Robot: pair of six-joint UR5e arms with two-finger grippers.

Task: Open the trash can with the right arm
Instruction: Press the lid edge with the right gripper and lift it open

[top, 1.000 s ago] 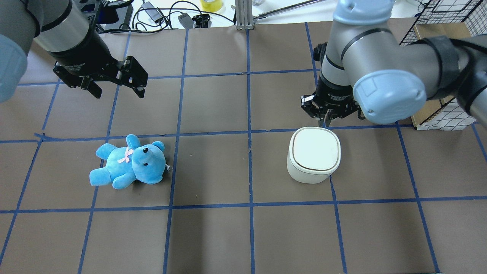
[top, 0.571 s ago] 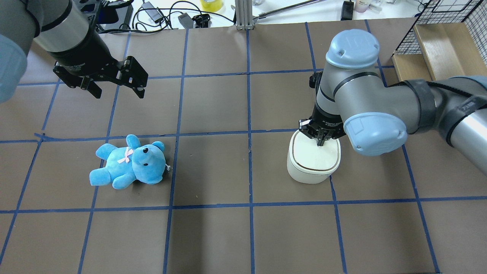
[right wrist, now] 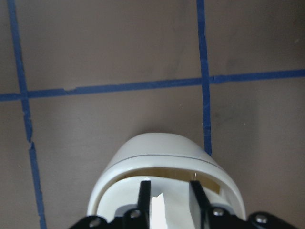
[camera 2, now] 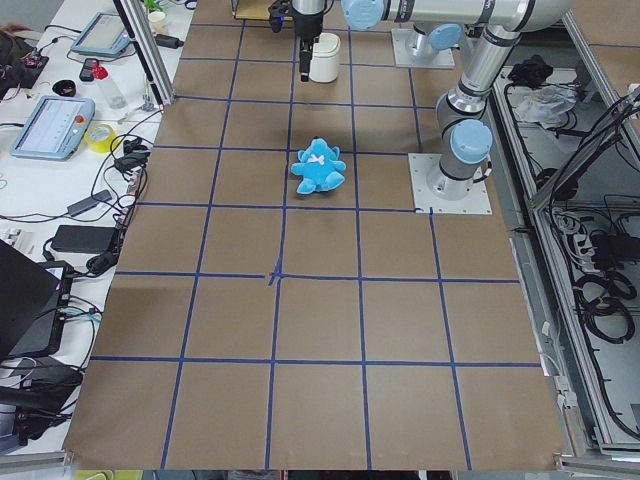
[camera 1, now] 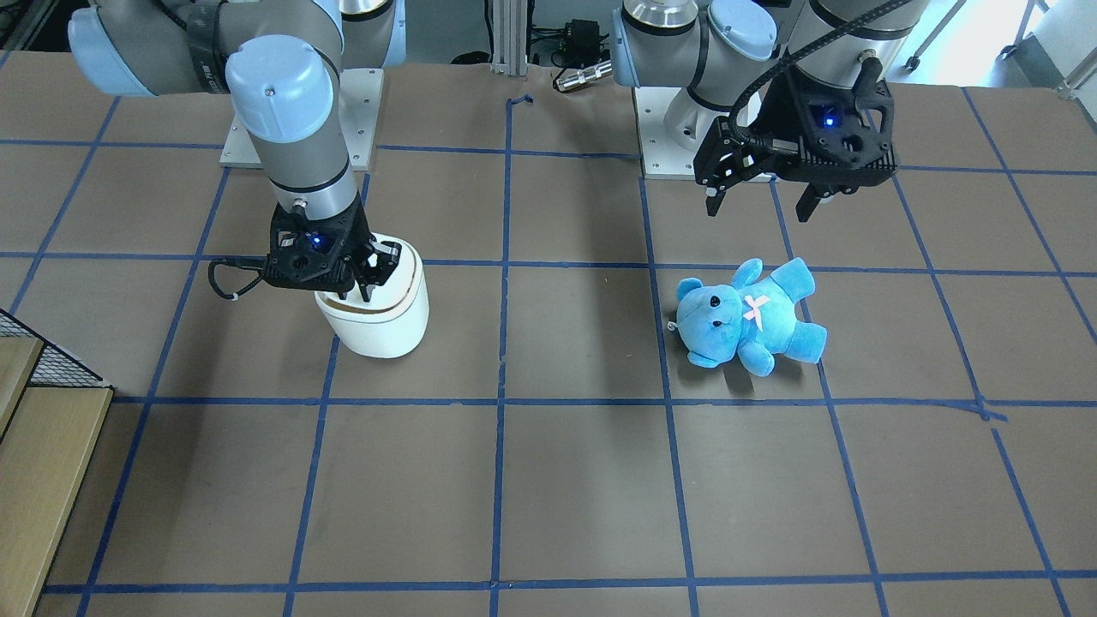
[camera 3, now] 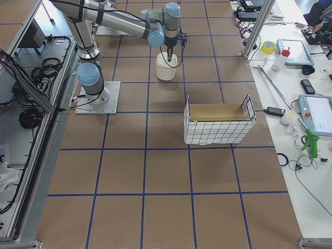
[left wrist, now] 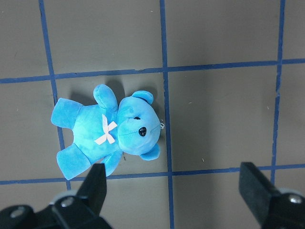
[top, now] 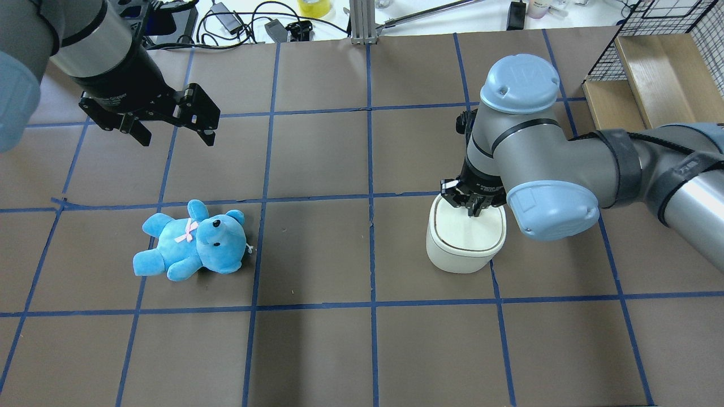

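Observation:
The white trash can (top: 461, 249) stands right of centre; it also shows in the front view (camera 1: 377, 330) and the right wrist view (right wrist: 157, 148). My right gripper (top: 474, 213) points straight down, its tips on the far part of the lid. Its fingers (right wrist: 144, 191) are nearly together with a narrow gap and hold nothing. In the wrist view a yellowish slit shows between the lid and the rim beyond the fingers. My left gripper (top: 176, 138) hangs open and empty above the table at far left, above a blue teddy bear (top: 192, 243).
A wire basket with a brown liner (top: 650, 51) stands at the table's far right corner, behind the right arm. Cables and small items (top: 237, 22) lie along the far edge. The teddy bear also shows in the left wrist view (left wrist: 109, 129).
My right gripper moved from behind the can's far edge onto its lid and came down onto it. The left arm and the teddy bear have not moved.

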